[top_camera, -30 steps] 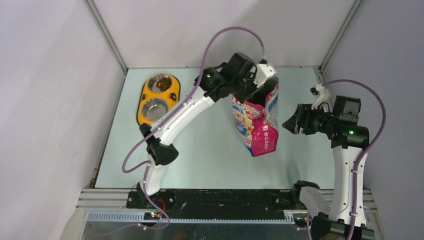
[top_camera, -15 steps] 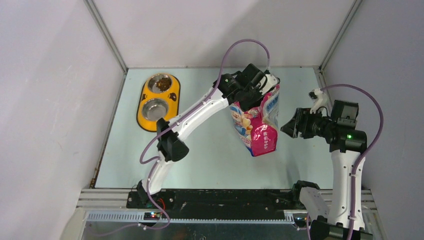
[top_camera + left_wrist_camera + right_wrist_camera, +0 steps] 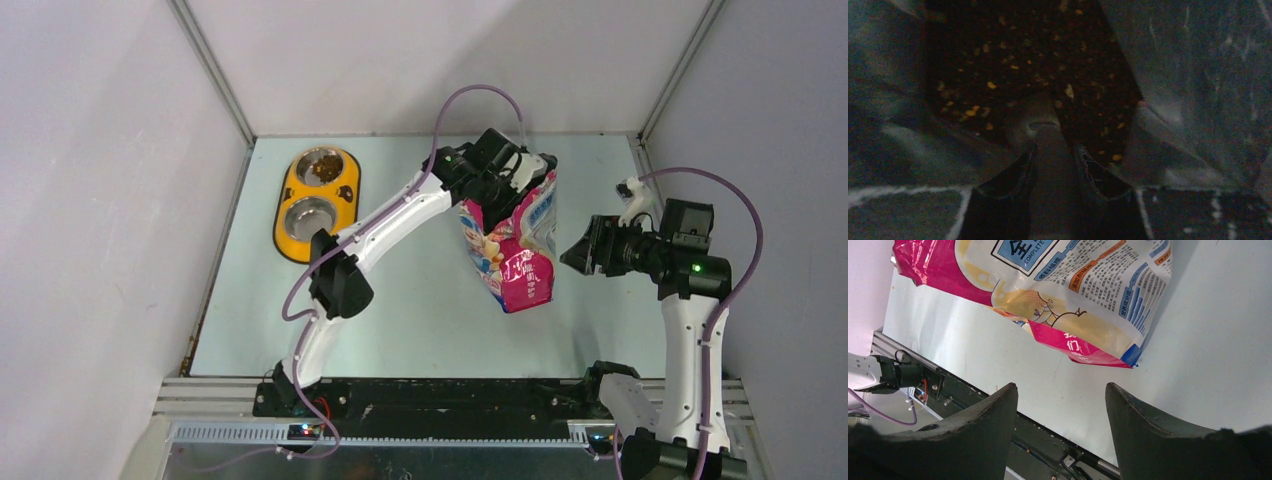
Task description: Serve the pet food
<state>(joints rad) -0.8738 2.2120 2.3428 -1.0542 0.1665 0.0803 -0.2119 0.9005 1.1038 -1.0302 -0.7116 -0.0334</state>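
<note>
The pink-blue cartoon-cat bag [image 3: 510, 250] stands upright mid-table. My left gripper [image 3: 518, 172] reaches down into its open top. In the dim left wrist view the gripper [image 3: 1055, 147] is shut on the handle of a clear plastic scoop [image 3: 1040, 120], which points into the pet food [image 3: 998, 55], a dark brown heap with orange specks inside the bag. More pet food [image 3: 322, 167] lies in the far bowl of the yellow feeder. My right gripper [image 3: 578, 247] is open and empty just right of the bag; its wrist view [image 3: 1060, 390] shows the bag's side [image 3: 1068, 285] ahead.
The yellow double-bowl feeder [image 3: 290, 190] sits at the back left; its near steel bowl [image 3: 308, 213] holds nothing. Grey walls enclose the table on the left, back and right. The black base rail [image 3: 998, 405] runs along the near edge.
My left gripper has moved down, from above the bag's top into its opening. My right gripper has stayed almost still. The bag has stayed upright.
</note>
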